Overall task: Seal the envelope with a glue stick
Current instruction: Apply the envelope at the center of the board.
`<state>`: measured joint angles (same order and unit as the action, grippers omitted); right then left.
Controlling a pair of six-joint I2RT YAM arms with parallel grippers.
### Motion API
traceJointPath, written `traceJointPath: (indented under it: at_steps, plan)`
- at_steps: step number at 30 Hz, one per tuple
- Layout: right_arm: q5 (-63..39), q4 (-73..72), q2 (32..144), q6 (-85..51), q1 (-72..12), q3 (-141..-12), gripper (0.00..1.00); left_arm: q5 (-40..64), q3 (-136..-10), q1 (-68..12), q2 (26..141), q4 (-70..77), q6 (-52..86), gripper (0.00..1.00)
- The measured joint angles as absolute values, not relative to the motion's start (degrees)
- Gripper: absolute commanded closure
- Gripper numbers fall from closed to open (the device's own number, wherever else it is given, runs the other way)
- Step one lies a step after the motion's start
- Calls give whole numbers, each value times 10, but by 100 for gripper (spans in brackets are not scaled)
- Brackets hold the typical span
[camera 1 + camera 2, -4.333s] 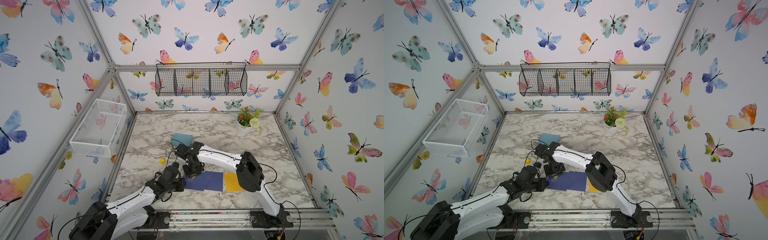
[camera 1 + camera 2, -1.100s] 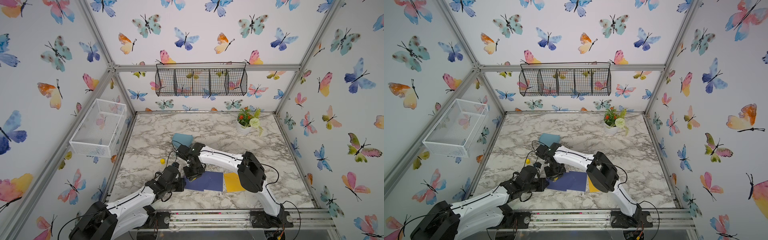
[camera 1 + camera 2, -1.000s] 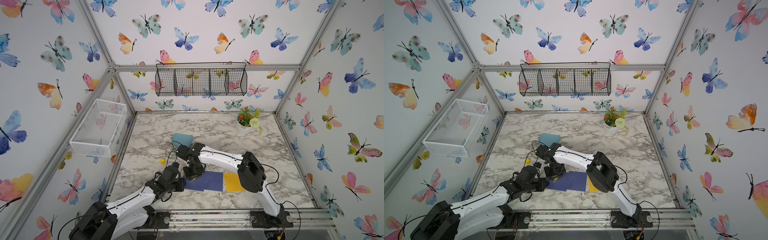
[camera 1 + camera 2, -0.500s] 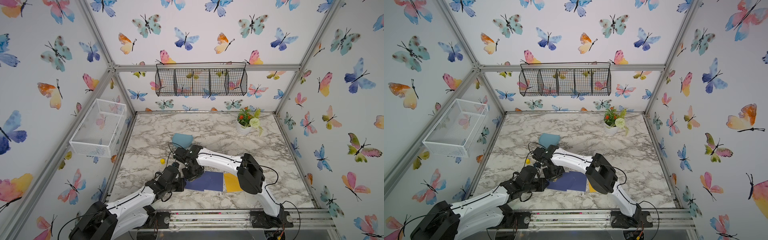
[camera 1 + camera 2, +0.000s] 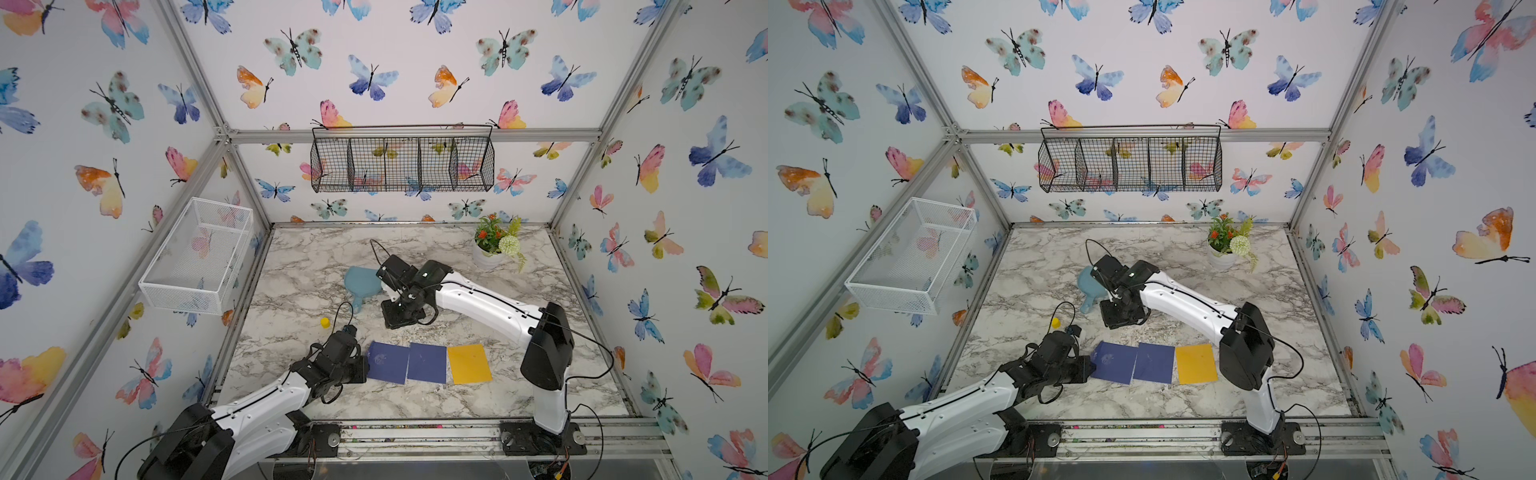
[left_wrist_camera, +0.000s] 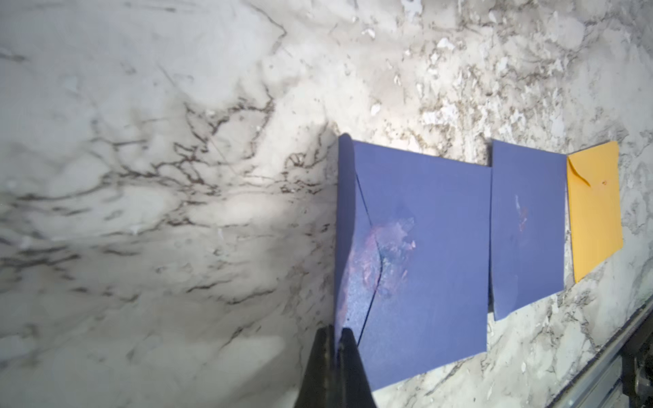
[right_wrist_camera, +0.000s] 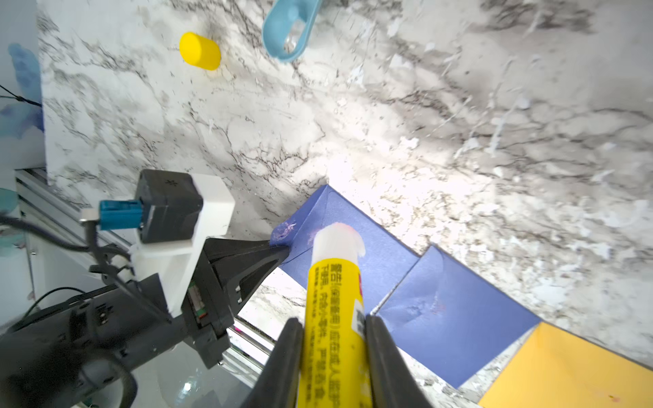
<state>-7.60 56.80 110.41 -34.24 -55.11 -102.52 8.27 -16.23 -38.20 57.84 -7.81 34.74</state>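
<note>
Item 1: the glue stick (image 7: 332, 282) sits lengthwise between the 2 fingers (image 7: 289, 349) of the right gripper (image 7: 332, 319). The fingers are clamped against opposite sides of its yellow printed barrel. The uncapped end, with white glue exposed, projects well beyond the fingertips. In the right wrist view this white end lines up with the face of the blue envelope (image 7: 371, 258); contact cannot be told from that view. In both top views the right gripper (image 5: 398, 318) hangs over bare marble, behind the row of envelopes and apart from it. The stick itself is hidden there.

Item 2: the cap (image 5: 325, 322), yellow, lies loose on the marble tabletop (image 5: 457, 399), apart from both arms.

Item 3: the left gripper (image 6: 337, 333) has its 2 fingers pressed together on the raised edge of the flap (image 6: 348, 212) of the blue envelope, at that envelope's outer side. Smeared residue shows on the flap and on the face next to it.

Item 4: a second blue envelope (image 5: 428, 362) lies just beside the first, and a yellow envelope (image 5: 468, 363) lies just beside that. All 3 lie flat in 1 row near the table's front edge.
</note>
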Motion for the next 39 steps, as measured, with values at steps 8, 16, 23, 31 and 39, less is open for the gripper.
traceJointPath:
  at_steps: [8,16,23,31,39]
  plan:
    - [-78,533,1046,-294,-467,-920,98,27,-235,-382,604,-139,347,95]
    - [-93,506,999,-245,-409,-877,98,9,-296,-382,670,-185,329,60]
    - [-108,483,972,-218,-366,-874,98,22,-367,-351,662,-217,313,61]
    - [-116,471,968,-199,-339,-872,98,99,-382,-271,665,-218,282,74]
    - [-123,470,968,-191,-335,-866,98,131,-356,-269,683,-216,281,79]
